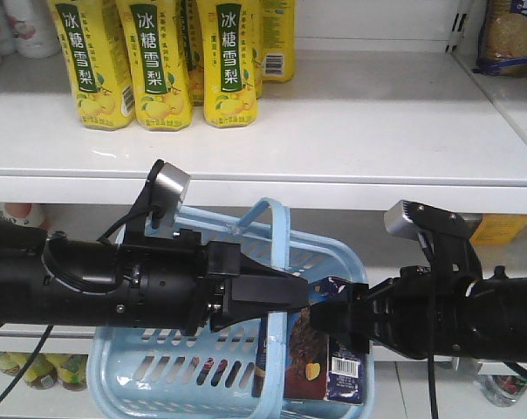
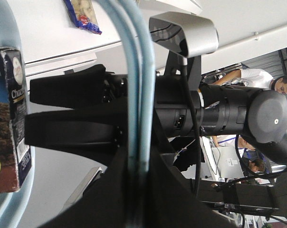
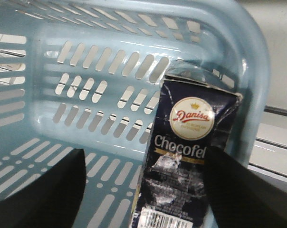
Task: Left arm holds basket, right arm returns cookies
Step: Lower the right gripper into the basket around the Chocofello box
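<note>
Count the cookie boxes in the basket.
1. The cookies stand upright against one end wall of the basket, between the open right end effector's fingers. Part of the basket is hidden in the front view, so another could be unseen.

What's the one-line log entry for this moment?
left gripper: shut on handles of light blue slotted plastic basket | right gripper: open around tall dark navy cardboard cookie box | box: standing in basket, ungrasped

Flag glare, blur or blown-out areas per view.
Front view: shelf blown out white, glare on the left camera block. Left wrist view: basket handle too close, soft; background bright. Right wrist view: box lettering readable, fingers dark and featureless.
</note>
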### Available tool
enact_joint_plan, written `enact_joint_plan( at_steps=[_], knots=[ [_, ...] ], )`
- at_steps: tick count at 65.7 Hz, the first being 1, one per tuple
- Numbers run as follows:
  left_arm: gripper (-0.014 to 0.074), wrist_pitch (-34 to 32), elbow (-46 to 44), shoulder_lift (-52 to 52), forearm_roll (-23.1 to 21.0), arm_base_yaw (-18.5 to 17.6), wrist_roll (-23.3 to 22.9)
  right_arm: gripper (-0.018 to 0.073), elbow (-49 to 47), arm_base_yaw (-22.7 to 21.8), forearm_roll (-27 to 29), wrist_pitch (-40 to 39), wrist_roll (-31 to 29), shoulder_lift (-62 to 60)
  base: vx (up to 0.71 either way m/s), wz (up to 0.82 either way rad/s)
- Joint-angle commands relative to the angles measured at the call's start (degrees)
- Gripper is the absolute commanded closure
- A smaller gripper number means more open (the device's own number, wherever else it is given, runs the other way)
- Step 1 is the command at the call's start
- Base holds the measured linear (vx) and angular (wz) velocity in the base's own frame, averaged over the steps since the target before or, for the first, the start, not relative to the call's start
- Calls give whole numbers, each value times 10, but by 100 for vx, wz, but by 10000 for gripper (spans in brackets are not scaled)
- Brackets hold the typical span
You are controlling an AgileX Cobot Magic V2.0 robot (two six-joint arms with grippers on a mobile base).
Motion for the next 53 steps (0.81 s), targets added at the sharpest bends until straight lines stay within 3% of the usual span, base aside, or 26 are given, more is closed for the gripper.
enact_joint_plan(
  at_steps=[1, 53],
  knots=[
    [599, 30, -21, -18, -67, -3, 11, 74, -21, 0, 10, -32, -8, -7, 0, 0],
    [599, 30, -21, -18, -67, -3, 11, 74, -21, 0, -17, -61, -5, 2, 0, 0]
  ],
)
